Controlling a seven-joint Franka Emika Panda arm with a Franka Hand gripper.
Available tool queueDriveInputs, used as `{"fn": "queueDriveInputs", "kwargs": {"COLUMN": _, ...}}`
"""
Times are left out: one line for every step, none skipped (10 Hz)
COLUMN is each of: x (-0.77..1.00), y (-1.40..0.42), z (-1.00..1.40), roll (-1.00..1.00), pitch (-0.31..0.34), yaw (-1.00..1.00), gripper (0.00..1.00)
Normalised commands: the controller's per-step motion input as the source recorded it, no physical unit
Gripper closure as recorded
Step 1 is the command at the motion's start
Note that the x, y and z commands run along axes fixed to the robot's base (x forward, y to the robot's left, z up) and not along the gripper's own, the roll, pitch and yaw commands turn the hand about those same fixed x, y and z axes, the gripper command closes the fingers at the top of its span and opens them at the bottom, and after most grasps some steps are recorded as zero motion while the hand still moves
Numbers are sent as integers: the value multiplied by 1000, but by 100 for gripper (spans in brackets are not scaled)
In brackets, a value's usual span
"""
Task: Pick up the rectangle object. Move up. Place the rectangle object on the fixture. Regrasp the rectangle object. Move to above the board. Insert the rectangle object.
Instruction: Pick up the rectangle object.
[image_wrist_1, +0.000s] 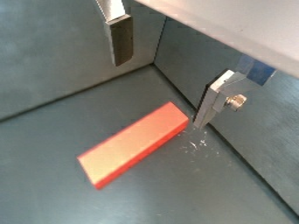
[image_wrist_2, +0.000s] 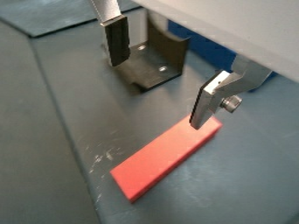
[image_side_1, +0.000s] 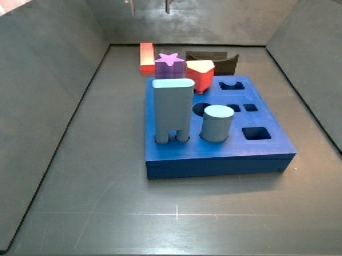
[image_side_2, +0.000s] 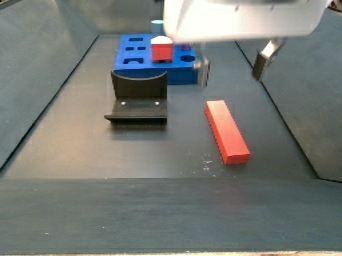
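Rectangle object (image_side_2: 226, 130) flat on floor, in full view beyond board (image_side_1: 221, 150); gripper (image_wrist_1: 163, 74) spread above, empty.

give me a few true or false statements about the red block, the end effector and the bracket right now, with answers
1. The rectangle object lies flat on the floor. True.
2. The end effector is shut on the rectangle object. False: it is open, its fingers apart above the block, holding nothing.
3. The fixture has the rectangle object resting on it. False: in a side view the fixture is bare and the block lies apart, beside it.
4. The board carries a tall light-blue block standing upright. True.
5. In a wrist view one finger hangs near an end of the rectangle object. True.
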Motion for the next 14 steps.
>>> {"fn": "queueDriveInputs", "kwargs": {"x": 9, "y": 440, "z": -657, "roll": -96, "pitch": -77, "yaw": 406, "gripper": 0}}
{"fn": "queueDriveInputs", "kwargs": {"x": -200, "y": 294, "z": -606, "roll": 0, "pitch": -66, "yaw": -26, "gripper": 0}}
{"fn": "queueDriveInputs", "kwargs": {"x": -114, "y": 271, "z": -489, "roll": 51, "pitch": 0, "yaw": -46, "gripper": 0}}
{"fn": "queueDriveInputs", "kwargs": {"x": -54, "y": 140, "z": -551, "roll": 120, "pitch": 0, "yaw": -386, "gripper": 0}}
{"fn": "queueDriveInputs", "kwargs": {"x": -43, "y": 166, "z": -523, "roll": 91, "pitch": 0, "yaw": -494, "gripper": 0}}
{"fn": "queueDriveInputs", "kwargs": {"x": -23, "y": 217, "z": -497, "roll": 40, "pitch": 0, "yaw": -600, "gripper": 0}}
{"fn": "queueDriveInputs", "kwargs": {"x": -94, "y": 209, "z": -403, "roll": 0, "pitch": 0, "yaw": -469, "gripper": 0}}
{"fn": "queueDriveInputs", "kwargs": {"x": -57, "y": 126, "z": -371, "roll": 9, "pitch": 0, "yaw": -223, "gripper": 0}}
{"fn": "queueDriveInputs", "kwargs": {"x": -60, "y": 71, "z": -423, "roll": 0, "pitch": 0, "yaw": -166, "gripper": 0}}
{"fn": "queueDriveInputs", "kwargs": {"x": -89, "y": 129, "z": -577, "roll": -56, "pitch": -56, "yaw": -109, "gripper": 0}}
{"fn": "queueDriveInputs", "kwargs": {"x": -106, "y": 146, "z": -777, "roll": -161, "pitch": -123, "yaw": -157, "gripper": 0}}
{"fn": "queueDriveInputs", "kwargs": {"x": -114, "y": 174, "z": -649, "roll": -190, "pitch": -189, "yaw": -74, "gripper": 0}}
{"fn": "queueDriveInputs", "kwargs": {"x": -51, "y": 86, "z": -386, "roll": -126, "pitch": -100, "yaw": -17, "gripper": 0}}
{"fn": "queueDriveInputs", "kwargs": {"x": -29, "y": 86, "z": -374, "roll": -117, "pitch": -77, "yaw": -17, "gripper": 0}}
